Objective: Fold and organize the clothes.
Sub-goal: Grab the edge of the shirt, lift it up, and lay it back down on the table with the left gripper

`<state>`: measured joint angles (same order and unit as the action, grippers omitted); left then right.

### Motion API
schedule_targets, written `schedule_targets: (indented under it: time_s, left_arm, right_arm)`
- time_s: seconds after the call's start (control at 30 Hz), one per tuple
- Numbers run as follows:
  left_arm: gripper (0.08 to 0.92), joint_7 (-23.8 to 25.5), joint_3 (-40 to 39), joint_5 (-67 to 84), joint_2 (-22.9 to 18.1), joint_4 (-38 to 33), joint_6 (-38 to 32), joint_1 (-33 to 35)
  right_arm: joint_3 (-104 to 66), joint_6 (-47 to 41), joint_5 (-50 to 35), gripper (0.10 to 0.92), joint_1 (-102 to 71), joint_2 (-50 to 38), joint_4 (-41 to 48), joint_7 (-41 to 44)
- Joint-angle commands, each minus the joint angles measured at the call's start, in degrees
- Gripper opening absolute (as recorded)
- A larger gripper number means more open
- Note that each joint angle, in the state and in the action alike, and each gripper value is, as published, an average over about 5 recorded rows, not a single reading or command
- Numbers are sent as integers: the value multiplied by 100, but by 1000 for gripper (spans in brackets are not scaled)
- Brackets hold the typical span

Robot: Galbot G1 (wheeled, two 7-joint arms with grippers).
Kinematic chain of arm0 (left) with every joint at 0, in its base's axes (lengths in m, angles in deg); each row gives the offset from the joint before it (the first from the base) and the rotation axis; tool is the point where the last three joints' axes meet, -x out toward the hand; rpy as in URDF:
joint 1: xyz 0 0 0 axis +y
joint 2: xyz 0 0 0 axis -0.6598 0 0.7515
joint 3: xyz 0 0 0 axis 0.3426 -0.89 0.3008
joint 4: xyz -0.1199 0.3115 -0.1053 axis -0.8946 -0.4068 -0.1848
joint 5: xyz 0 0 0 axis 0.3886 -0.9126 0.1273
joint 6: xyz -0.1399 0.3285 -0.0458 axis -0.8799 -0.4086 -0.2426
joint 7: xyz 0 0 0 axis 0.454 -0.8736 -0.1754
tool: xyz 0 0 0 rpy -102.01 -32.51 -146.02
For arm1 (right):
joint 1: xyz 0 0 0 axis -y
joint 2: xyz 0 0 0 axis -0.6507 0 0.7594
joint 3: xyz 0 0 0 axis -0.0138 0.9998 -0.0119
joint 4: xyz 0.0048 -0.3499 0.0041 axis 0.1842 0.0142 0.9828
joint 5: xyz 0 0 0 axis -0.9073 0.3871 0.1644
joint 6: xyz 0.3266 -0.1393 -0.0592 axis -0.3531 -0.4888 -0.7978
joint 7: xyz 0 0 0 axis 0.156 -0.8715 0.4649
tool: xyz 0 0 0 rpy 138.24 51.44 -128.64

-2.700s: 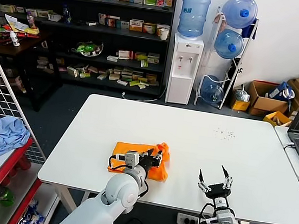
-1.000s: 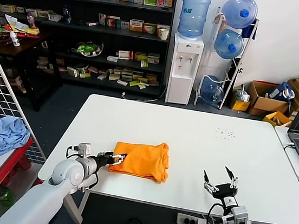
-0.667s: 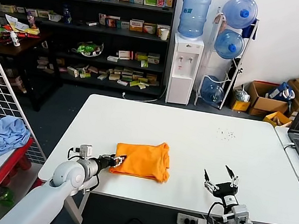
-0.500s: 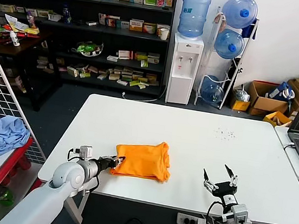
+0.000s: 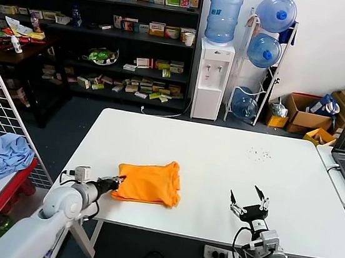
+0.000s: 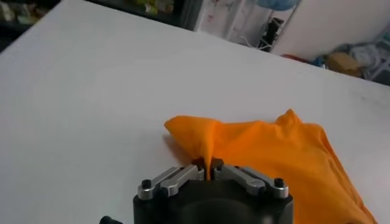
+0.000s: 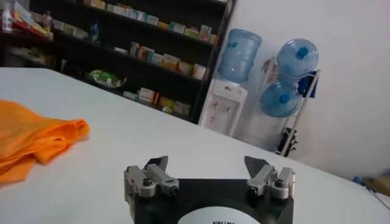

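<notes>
My left gripper (image 6: 209,172) pinched tight on T-shirt (image 5: 148,181) corner, probably to drag folded bundle toward table (image 5: 231,161) edge. My right gripper (image 5: 248,207) idle, fingers spread, near front edge.

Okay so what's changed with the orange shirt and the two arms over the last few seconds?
The left hand left the top of the folded orange T-shirt, went to its left edge, shut on it and dragged the bundle left, toward the table corner. The right hand stayed open and idle near the front edge.
</notes>
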<state>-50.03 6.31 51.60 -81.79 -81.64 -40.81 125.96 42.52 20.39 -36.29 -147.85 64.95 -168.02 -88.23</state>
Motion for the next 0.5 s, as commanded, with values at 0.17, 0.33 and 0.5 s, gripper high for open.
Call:
schedule_targets:
  time_s: [0.17,0.33,0.5]
  left_arm:
    - [131,-343,422,-1055,1813,502,-118,-209]
    - [131,-180,361,-1780,2240,951,-314,-411]
    - [131,-85,280,-2021,2703,1218,-457,-574]
  right_arm:
    - [364,-27,45,823,433,28,111,-36]
    - [468,-22,37,823,520,26,170,-35]
    - [535,-5,37,823,606,33,242,-43]
